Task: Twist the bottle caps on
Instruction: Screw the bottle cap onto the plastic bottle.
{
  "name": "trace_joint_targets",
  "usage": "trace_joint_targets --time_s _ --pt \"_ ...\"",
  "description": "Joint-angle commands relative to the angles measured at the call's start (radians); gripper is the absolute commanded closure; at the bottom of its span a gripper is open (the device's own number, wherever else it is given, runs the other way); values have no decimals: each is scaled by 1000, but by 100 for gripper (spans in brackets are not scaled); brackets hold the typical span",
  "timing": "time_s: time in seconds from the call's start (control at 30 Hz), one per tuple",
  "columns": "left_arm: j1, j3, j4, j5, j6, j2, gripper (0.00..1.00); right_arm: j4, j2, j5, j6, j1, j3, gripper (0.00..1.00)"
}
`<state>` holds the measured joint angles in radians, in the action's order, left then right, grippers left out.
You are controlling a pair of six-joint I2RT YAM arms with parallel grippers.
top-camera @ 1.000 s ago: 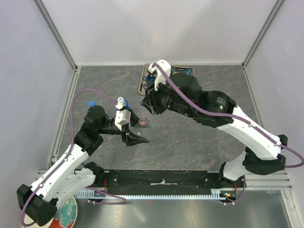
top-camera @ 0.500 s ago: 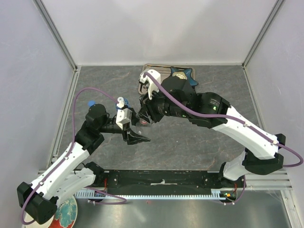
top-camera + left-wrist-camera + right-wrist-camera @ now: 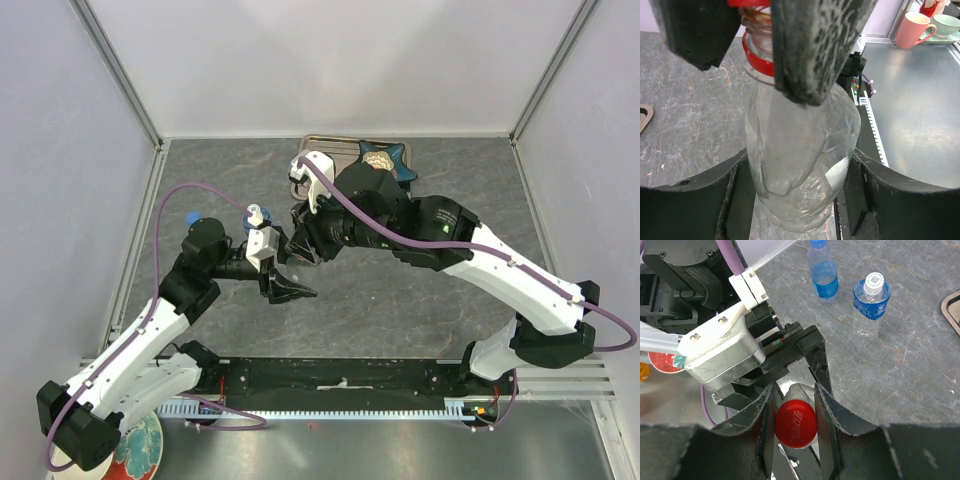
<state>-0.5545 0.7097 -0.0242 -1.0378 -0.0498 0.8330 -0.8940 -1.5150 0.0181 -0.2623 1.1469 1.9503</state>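
Observation:
A clear bottle (image 3: pixel 800 150) with a red neck ring stands upright, and my left gripper (image 3: pixel 797 172) is shut on its body. My right gripper (image 3: pixel 795 410) is shut on the red cap (image 3: pixel 796 423) directly over that bottle's neck. In the left wrist view the cap (image 3: pixel 747 2) sits at the top of the neck, with bare threads showing under it. From above, the two grippers meet at mid-table, and my right gripper (image 3: pixel 300 245) covers the cap and the bottle. Two more bottles stand behind, one with a white cap (image 3: pixel 871 297) and one with a blue cap (image 3: pixel 822 270).
A metal tray (image 3: pixel 300 172) lies at the back of the table with a dark blue object (image 3: pixel 392 160) on it. The capped bottles (image 3: pixel 257 213) stand just behind my left wrist. A patterned plate (image 3: pixel 140 450) sits off the table at the near left.
My right arm has come down a little over the bottle held in my left gripper. The left arm has hardly moved.

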Motion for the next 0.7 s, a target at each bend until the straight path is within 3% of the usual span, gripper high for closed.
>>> trace_joint_targets --time_s 0.0,0.33,0.67 --pt "-8 30 -31 -7 -12 -12 98 -17 -8 -15 29 -3 25 72" --pt "-28 36 17 -36 -59 -3 98 -109 -73 -15 92 -1 156 72" --pt "-28 43 14 -21 -64 -9 98 -148 -77 -70 98 -3 105 71"
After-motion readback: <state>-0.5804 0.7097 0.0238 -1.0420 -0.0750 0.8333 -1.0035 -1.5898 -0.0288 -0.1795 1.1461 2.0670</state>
